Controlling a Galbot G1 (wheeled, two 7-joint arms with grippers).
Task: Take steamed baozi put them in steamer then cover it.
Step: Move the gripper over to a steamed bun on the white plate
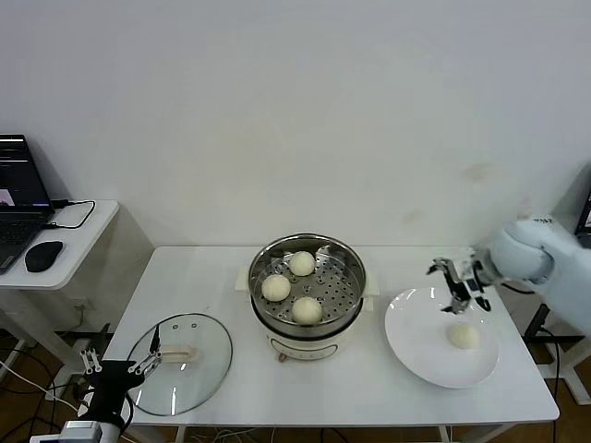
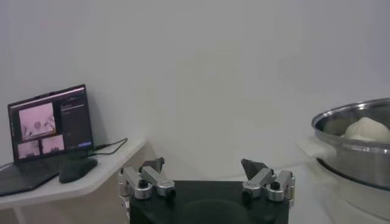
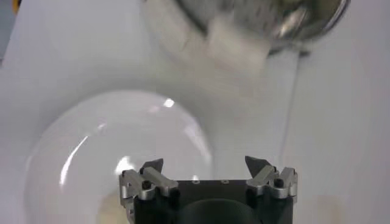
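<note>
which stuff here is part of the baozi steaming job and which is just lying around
Part of the job:
- steamer, three baozi inside
- last baozi, on the plate
- cover, lying on the table
- right gripper, open above the plate
- left gripper, open beside the cover

Lying about:
- laptop
- mouse

I'm seeing the steamer (image 3: 256, 24) smearing into blur and running off the right wrist view's edge. The laptop (image 1: 18, 198) is getting cut off at the head view's left edge.
</note>
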